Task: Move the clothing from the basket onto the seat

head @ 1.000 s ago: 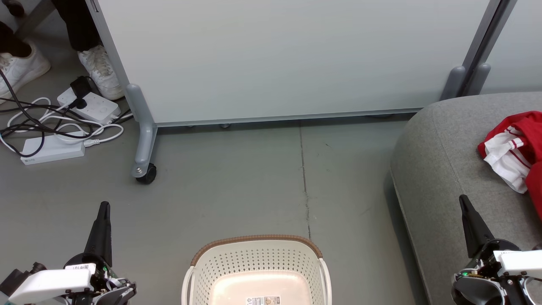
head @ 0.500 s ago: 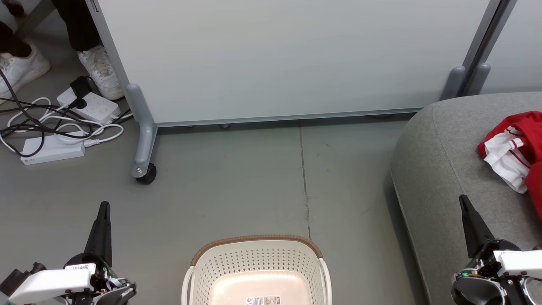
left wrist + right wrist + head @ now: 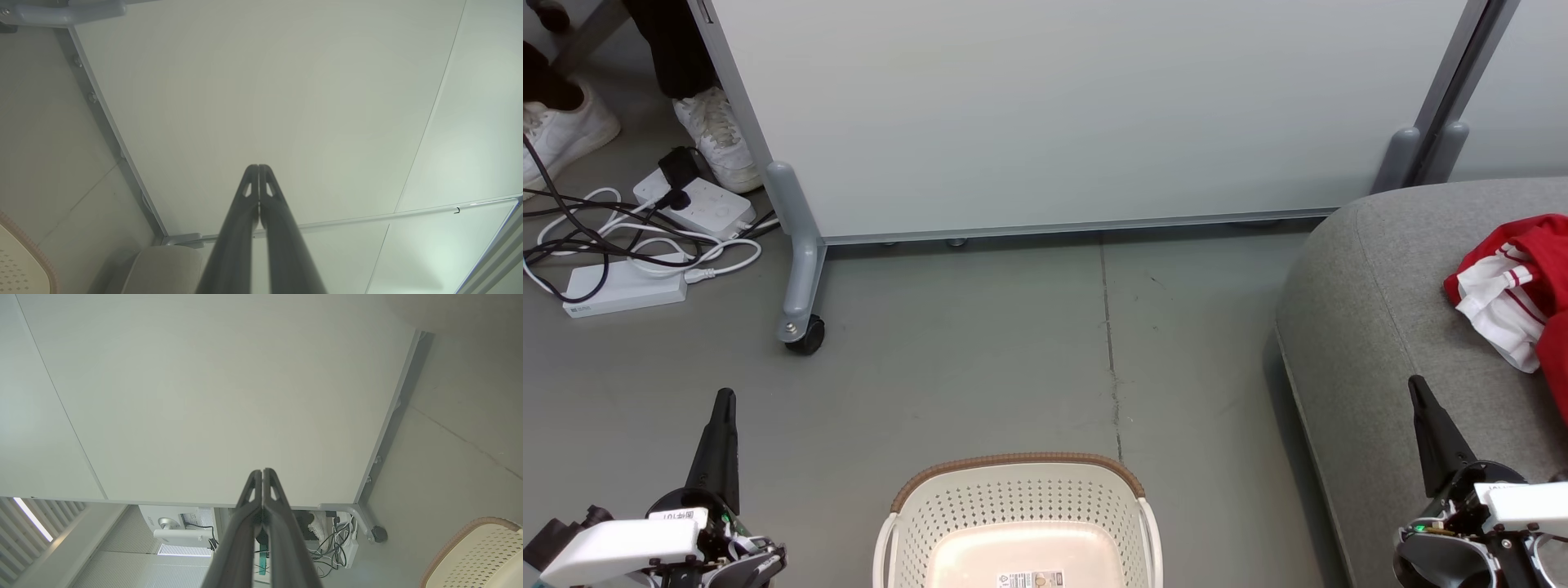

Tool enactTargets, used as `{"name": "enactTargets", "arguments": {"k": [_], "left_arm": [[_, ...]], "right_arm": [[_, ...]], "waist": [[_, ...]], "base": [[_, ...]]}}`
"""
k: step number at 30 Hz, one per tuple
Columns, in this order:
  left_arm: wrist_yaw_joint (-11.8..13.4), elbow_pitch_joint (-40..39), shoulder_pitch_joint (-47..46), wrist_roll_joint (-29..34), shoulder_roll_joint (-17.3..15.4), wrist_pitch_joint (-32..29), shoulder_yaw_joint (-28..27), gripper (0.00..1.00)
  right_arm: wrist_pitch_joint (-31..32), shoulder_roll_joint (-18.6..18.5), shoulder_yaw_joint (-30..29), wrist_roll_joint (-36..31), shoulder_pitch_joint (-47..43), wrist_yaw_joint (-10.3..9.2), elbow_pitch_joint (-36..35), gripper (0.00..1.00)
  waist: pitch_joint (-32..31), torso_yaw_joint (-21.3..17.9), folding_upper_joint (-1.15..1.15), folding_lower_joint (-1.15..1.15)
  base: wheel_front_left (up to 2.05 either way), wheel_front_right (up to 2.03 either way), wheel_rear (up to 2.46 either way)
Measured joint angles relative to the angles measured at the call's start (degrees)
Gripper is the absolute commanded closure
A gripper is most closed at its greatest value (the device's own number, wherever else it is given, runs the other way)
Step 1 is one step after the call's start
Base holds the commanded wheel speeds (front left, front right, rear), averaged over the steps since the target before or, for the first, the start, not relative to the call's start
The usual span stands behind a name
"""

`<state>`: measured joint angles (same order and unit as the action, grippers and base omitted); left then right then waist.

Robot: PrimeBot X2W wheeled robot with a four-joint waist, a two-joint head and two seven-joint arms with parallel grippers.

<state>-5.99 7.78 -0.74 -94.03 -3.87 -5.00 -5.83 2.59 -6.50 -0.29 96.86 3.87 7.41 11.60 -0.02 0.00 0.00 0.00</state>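
In the head view, my left gripper (image 3: 721,407) at lower left and my right gripper (image 3: 1419,394) at lower right both have their fingers pressed together on nothing. The clothing (image 3: 1515,282) lies crumpled at the right edge on the seat (image 3: 1372,310), above my right gripper and apart from it: bright red with white panels and striped trim. The basket (image 3: 1018,462) sits at bottom centre between my grippers.

In the left wrist view, my closed fingers point at a pale panel, with the basket's rim at lower left.

In the right wrist view, my fingers are closed and the basket is at lower right.
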Motion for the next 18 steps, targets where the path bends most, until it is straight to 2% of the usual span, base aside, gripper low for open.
{"name": "enactTargets", "arguments": {"k": [18], "left_arm": [[0.00,0.00,0.00,0.14,0.11,-0.02,-0.10,1.00]], "right_arm": [[0.00,0.00,-0.01,0.00,0.00,0.00,0.00,1.00]], "waist": [[0.00,0.00,0.00,0.00]], "base": [[0.00,0.00,0.00]]}}
